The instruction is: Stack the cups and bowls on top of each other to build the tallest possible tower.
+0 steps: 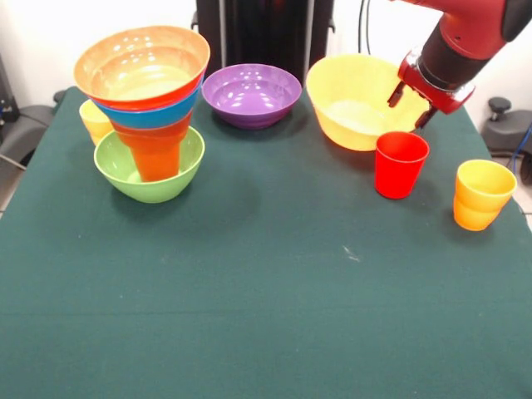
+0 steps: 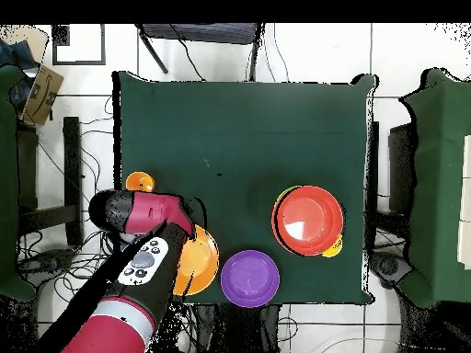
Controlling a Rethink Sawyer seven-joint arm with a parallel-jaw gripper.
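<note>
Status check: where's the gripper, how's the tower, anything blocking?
Gripper open, empty, at the big yellow bowl's rim above the red cup. Tower upright in the green bowl, wide orange bowl on top. Purple bowl stands between.

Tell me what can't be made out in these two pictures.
- Red cup: hidden under the arm in the overhead view.
- Yellow cup: mostly behind the tower in the front view.
- Gripper: the overhead view hides it under the arm.
- Big yellow bowl: partly covered overhead.
</note>
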